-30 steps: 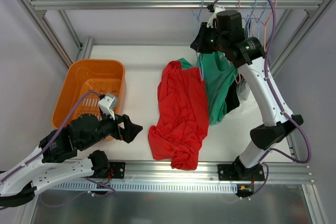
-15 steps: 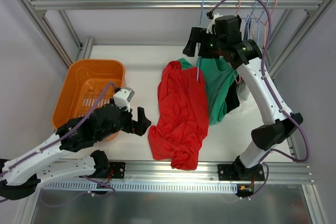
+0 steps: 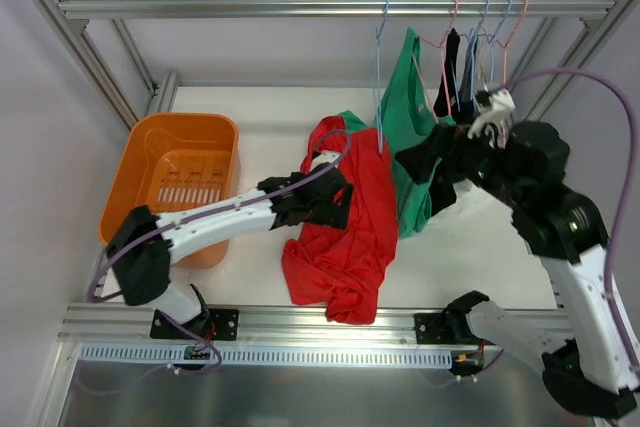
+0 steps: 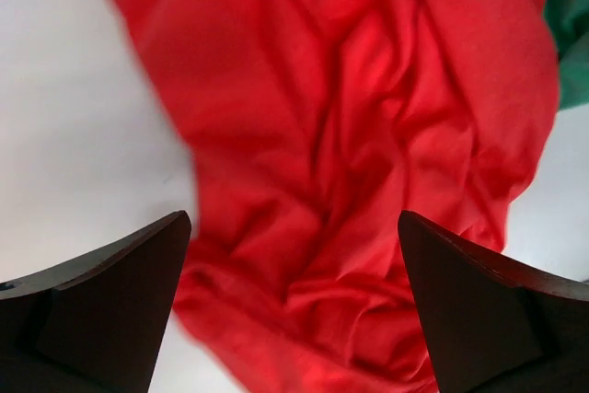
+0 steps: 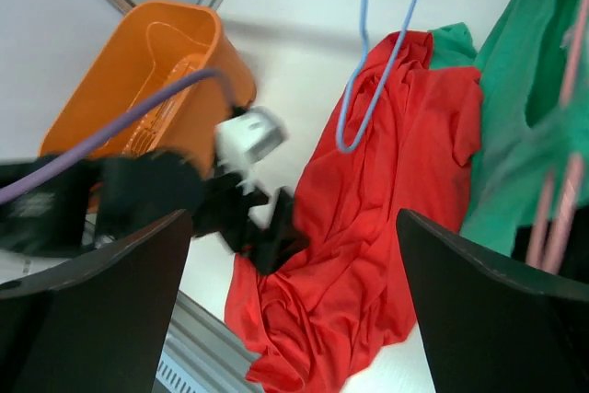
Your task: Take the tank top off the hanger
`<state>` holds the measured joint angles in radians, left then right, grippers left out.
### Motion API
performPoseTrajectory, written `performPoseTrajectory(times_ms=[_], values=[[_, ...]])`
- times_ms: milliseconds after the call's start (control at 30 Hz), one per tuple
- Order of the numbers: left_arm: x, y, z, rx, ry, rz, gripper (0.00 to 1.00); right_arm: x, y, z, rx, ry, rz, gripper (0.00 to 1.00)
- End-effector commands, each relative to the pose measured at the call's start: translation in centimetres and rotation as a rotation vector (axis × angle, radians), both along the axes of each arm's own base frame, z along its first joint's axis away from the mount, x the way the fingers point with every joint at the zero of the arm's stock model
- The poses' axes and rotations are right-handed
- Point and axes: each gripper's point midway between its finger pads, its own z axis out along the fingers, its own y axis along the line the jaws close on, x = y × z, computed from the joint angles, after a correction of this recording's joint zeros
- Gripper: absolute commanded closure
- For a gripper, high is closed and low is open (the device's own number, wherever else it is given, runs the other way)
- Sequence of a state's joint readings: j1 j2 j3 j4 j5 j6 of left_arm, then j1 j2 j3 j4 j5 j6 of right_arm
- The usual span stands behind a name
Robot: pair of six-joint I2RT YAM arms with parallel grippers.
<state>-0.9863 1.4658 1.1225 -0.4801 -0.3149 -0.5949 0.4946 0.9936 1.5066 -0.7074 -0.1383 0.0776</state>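
A red tank top lies crumpled on the white table, and it fills the left wrist view. A thin blue hanger hangs from the top rail with its lower loop just over the red cloth's upper edge; I cannot tell if they touch. My left gripper hovers open right above the red cloth, nothing between its fingers. My right gripper is open and empty, off to the right of the hanger, looking down at the cloth.
A green garment hangs on a pink hanger beside the blue one and drapes down to the table. More hangers with dark clothes crowd the rail's right end. An orange basket stands at the left.
The right gripper opened and pulled back from the rail, down and to the right. The left arm swung from beside the basket out over the red cloth. The green garment still hangs where it did.
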Motion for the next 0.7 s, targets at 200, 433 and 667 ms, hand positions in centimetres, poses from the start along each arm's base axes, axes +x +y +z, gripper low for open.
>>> performPoseTrajectory(times_ms=[200, 433, 667], values=[[1.8, -7.4, -6.2, -0.01, 0.139, -0.03, 0.01, -8.0, -3.9, -1.5, -0.002, -0.119, 0.052, 0.01], [-0.3, -6.7, -12.4, 0.117, 0.221, -0.007, 0.03, -11.1, -3.5, -2.4, 0.037, -0.133, 0.158, 0.0], [-1.7, -3.7, -13.1, 0.157, 0.216, 0.055, 0.97, -12.4, -3.7, -2.3, 0.062, -0.171, 0.183, 0.01]])
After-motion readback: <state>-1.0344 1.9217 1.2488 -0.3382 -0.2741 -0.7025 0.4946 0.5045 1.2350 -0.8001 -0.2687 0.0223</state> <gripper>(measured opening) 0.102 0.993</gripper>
